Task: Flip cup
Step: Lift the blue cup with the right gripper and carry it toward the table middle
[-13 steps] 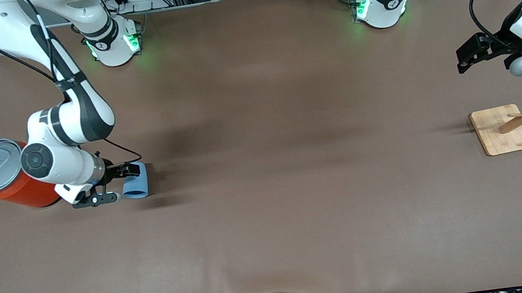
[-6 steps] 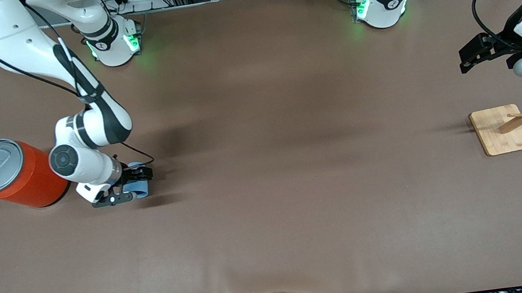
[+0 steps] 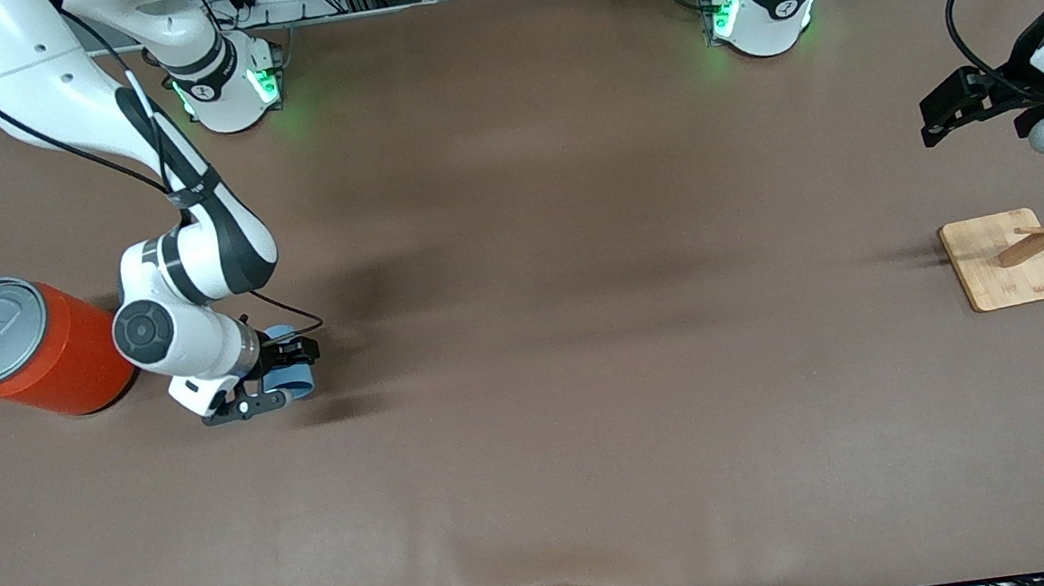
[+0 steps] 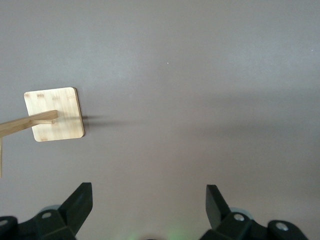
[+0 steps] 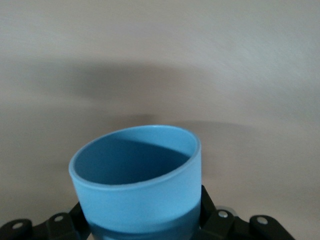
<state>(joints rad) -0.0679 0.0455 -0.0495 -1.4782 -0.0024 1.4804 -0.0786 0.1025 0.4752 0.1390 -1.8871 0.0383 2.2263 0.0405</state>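
Note:
The small light blue cup (image 3: 294,373) is held in my right gripper (image 3: 283,377), low over the table beside the orange can. In the right wrist view the cup (image 5: 140,192) fills the space between the black fingers, tilted, its darker blue inside showing and its mouth pointing away from the wrist. The fingers press its sides. My left gripper (image 3: 934,116) hangs open and empty in the air near the wooden stand at the left arm's end of the table; its fingertips (image 4: 80,200) stand wide apart over bare cloth.
A big orange can (image 3: 36,352) with a grey pull-tab lid stands beside the right arm's wrist. A wooden stand with a square base (image 3: 1004,260) and slanted pegs is at the left arm's end; it also shows in the left wrist view (image 4: 54,114). Brown cloth (image 3: 593,374) covers the table.
My right gripper has moved away from the orange can toward the table's middle and slightly nearer the front camera, reaching the cup and closing on it. The left arm has barely shifted.

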